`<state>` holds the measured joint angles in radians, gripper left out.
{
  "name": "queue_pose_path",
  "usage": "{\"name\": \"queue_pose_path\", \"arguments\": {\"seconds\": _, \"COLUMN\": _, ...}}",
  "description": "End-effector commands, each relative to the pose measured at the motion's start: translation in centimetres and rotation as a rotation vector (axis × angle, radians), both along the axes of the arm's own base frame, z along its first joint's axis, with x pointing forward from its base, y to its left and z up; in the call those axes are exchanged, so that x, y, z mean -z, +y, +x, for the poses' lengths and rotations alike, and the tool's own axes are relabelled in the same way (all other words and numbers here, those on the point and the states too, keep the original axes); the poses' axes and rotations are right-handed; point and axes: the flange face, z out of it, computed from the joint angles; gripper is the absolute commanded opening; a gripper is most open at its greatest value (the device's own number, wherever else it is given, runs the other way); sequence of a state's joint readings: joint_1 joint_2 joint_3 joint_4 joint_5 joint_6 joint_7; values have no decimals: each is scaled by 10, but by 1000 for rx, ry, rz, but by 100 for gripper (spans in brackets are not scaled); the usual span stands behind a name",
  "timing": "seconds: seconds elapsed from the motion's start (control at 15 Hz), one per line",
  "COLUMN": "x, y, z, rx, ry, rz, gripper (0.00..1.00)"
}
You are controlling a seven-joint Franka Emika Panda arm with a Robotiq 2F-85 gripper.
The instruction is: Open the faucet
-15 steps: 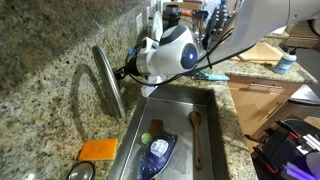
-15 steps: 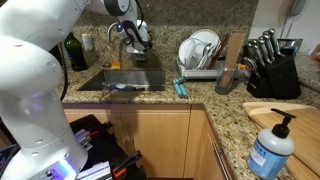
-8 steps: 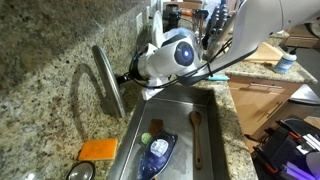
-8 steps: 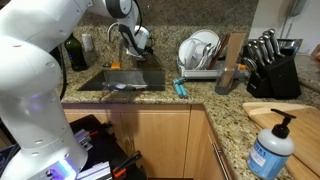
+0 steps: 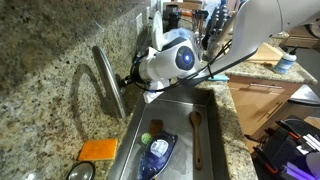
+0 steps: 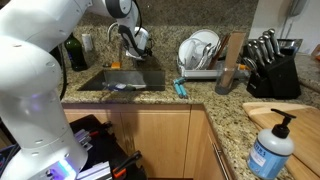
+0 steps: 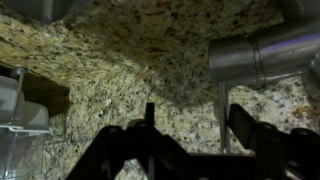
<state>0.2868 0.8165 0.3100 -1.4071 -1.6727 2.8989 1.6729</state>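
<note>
The faucet (image 5: 106,78) stands on the granite bench (image 5: 45,120) at the back edge of the sink (image 5: 215,125), its flat arched spout leaning out over the basin; the claw (image 5: 130,78) is at the faucet's foot, on the side away from the sink's orange sponge (image 5: 98,150), close against the steel body. In the wrist view the claw (image 7: 195,132) is spread wide, its dark fingers (image 7: 150,125) well apart and holding nothing; a thick brushed-steel barrel of the faucet (image 7: 265,55) lies just beyond the fingertips, and a thin steel rod (image 7: 222,112) from it stands in the gap, nearer one finger than the other; whether that finger touches it cannot be told. Inside the sink lie a wooden spoon (image 5: 196,135) and a blue-labelled bottle (image 5: 158,150). In an exterior view, a dish rack (image 6: 200,55) stands beside the sink, a knife block (image 6: 270,60) beyond it.
</note>
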Motion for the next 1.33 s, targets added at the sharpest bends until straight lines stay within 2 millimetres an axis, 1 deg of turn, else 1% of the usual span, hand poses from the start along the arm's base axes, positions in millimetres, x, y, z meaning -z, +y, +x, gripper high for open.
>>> {"name": "queue_pose_path", "arguments": {"seconds": 0.0, "x": -13, "y": 0, "z": 8, "rx": -24, "ry": -134, "rz": -52, "gripper": 43}}
{"name": "queue_pose_path", "arguments": {"seconds": 0.07, "x": -15, "y": 0, "z": 7, "rx": -34, "ry": -166, "rz": -81, "gripper": 37}}
{"name": "queue_pose_path", "arguments": {"seconds": 0.13, "x": -15, "y": -1, "z": 5, "rx": -45, "ry": -187, "rz": -116, "gripper": 28}}
{"name": "queue_pose_path", "arguments": {"seconds": 0.2, "x": -15, "y": -6, "z": 2, "rx": -48, "ry": -204, "rz": -165, "gripper": 19}}
{"name": "queue_pose_path", "arguments": {"seconds": 0.27, "x": -15, "y": -12, "z": 0, "rx": -39, "ry": -210, "rz": -205, "gripper": 13}}
{"name": "queue_pose_path", "arguments": {"seconds": 0.33, "x": -15, "y": -18, "z": -2, "rx": -28, "ry": -213, "rz": -252, "gripper": 4}}
{"name": "queue_pose_path", "arguments": {"seconds": 0.4, "x": -19, "y": -22, "z": -6, "rx": -25, "ry": -211, "rz": -279, "gripper": 1}}
{"name": "queue_pose_path", "arguments": {"seconds": 0.47, "x": -22, "y": -27, "z": -7, "rx": -16, "ry": -225, "rz": -314, "gripper": 0}}
{"name": "queue_pose_path", "arguments": {"seconds": 0.53, "x": -26, "y": -36, "z": -5, "rx": 12, "ry": -242, "rz": -356, "gripper": 21}}
{"name": "queue_pose_path", "arguments": {"seconds": 0.6, "x": -30, "y": -44, "z": -2, "rx": 45, "ry": -266, "rz": -393, "gripper": 27}}
{"name": "queue_pose_path", "arguments": {"seconds": 0.67, "x": -19, "y": -23, "z": 5, "rx": 8, "ry": -243, "rz": -306, "gripper": 4}}
{"name": "queue_pose_path", "arguments": {"seconds": 0.73, "x": -22, "y": -32, "z": 8, "rx": 30, "ry": -255, "rz": -333, "gripper": 11}}
{"name": "queue_pose_path", "arguments": {"seconds": 0.87, "x": -27, "y": -38, "z": 7, "rx": 43, "ry": -263, "rz": -351, "gripper": 26}}
{"name": "queue_pose_path", "arguments": {"seconds": 0.93, "x": -28, "y": -39, "z": 6, "rx": 43, "ry": -263, "rz": -353, "gripper": 52}}
{"name": "queue_pose_path", "arguments": {"seconds": 1.0, "x": -30, "y": -41, "z": 1, "rx": 42, "ry": -230, "rz": -340, "gripper": 52}}
{"name": "queue_pose_path", "arguments": {"seconds": 1.07, "x": -31, "y": -45, "z": -9, "rx": 44, "ry": -172, "rz": -338, "gripper": 55}}
{"name": "queue_pose_path", "arguments": {"seconds": 1.13, "x": -30, "y": -51, "z": -17, "rx": 69, "ry": -116, "rz": -355, "gripper": 62}}
{"name": "queue_pose_path", "arguments": {"seconds": 1.2, "x": -25, "y": -61, "z": -27, "rx": 113, "ry": -68, "rz": -411, "gripper": 69}}
{"name": "queue_pose_path", "arguments": {"seconds": 1.27, "x": -23, "y": -66, "z": -34, "rx": 136, "ry": -27, "rz": -437, "gripper": 77}}
